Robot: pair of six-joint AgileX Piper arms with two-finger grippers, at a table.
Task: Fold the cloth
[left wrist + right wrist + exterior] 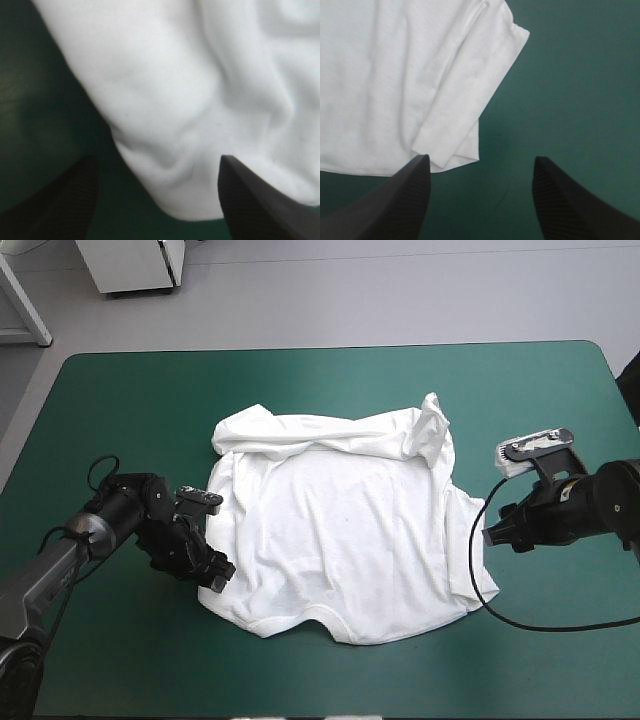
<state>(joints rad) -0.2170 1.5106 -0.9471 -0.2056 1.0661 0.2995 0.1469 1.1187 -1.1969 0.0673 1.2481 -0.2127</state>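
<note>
White, seemingly plain T-shirt (340,530); teal-green cover (300,380)

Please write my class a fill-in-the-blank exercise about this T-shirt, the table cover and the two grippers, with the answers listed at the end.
1. The spread-out T-shirt is ____ in colour.
2. The cover under it is ____.
3. The left gripper, at the T-shirt's edge, is ____, not shut.
4. The right gripper, open beside the T-shirt, holds ____.
Missing words: white; teal-green; open; nothing.
</note>
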